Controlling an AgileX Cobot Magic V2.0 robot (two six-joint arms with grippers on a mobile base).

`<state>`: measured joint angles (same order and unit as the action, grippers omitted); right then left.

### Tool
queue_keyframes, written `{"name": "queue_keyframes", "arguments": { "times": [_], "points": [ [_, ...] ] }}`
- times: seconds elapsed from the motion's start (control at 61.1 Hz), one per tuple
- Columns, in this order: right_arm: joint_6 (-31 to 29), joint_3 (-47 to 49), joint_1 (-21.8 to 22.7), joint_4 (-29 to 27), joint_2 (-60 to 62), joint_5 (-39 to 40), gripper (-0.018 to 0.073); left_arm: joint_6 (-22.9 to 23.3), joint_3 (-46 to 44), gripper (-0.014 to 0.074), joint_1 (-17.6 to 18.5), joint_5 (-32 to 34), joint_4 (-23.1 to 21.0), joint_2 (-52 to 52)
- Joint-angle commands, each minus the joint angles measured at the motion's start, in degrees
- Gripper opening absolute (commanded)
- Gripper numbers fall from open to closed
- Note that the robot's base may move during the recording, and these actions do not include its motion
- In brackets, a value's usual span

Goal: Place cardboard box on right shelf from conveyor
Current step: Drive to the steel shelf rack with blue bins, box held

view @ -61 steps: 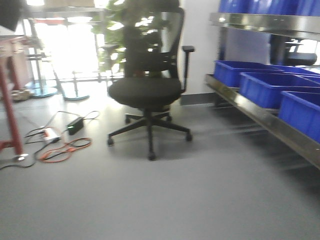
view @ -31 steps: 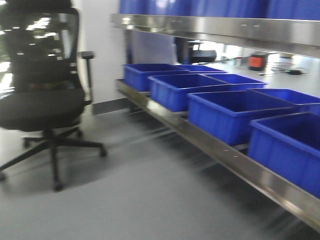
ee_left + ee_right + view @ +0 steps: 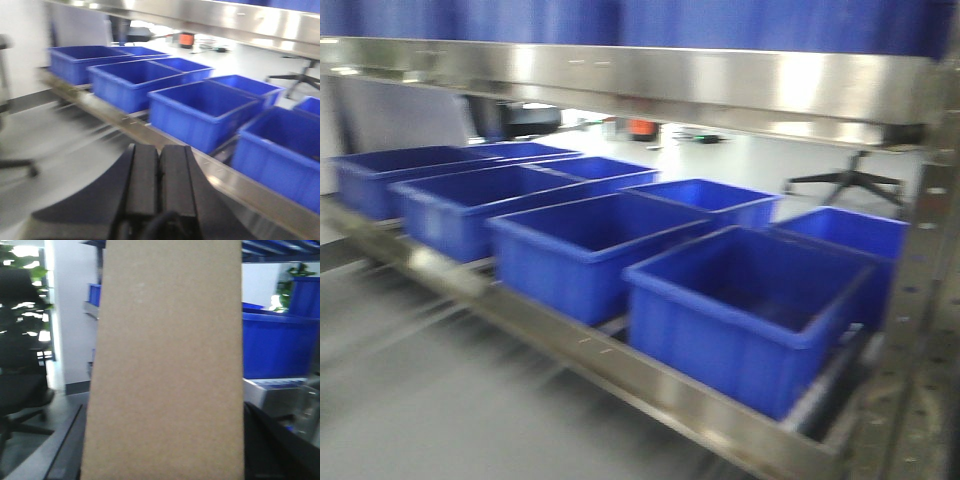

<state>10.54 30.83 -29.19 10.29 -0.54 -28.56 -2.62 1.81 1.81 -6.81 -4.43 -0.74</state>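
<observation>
The plain tan cardboard box (image 3: 165, 365) fills the middle of the right wrist view, standing upright between the dark fingers (image 3: 67, 450) of my right gripper (image 3: 167, 460), which is shut on it. The stainless-steel right shelf (image 3: 620, 365) runs across the front view with a polished front lip, and its lip (image 3: 240, 185) also crosses the left wrist view. My left gripper (image 3: 160, 165) is shut with its black pads pressed together and nothing between them, hanging in front of the shelf lip. The conveyor is out of view.
Several blue plastic bins (image 3: 750, 310) sit side by side on the lower shelf level. An upper steel shelf (image 3: 670, 85) spans above them, and a perforated upright (image 3: 920, 330) stands at the right. A black office chair (image 3: 20, 385) is on the grey floor at the left.
The front view has swung to the right: the office chair slid out at the left, and the steel shelf with its blue bins now fills the frame, closer than before.
</observation>
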Motion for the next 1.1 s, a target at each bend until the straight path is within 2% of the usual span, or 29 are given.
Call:
{"name": "queue_keyframes", "arguments": {
  "times": [0.0,1.079],
  "points": [
    [-0.26,1.45,0.23,1.04,-1.02,5.97,0.0235,-0.01,0.52,-0.0116,-0.11,4.89,-0.34,-0.81],
    [-0.26,1.45,0.23,1.04,-1.02,5.97,0.0235,-0.01,0.52,-0.0116,-0.23,4.89,-0.34,-0.81]
  ]
}}
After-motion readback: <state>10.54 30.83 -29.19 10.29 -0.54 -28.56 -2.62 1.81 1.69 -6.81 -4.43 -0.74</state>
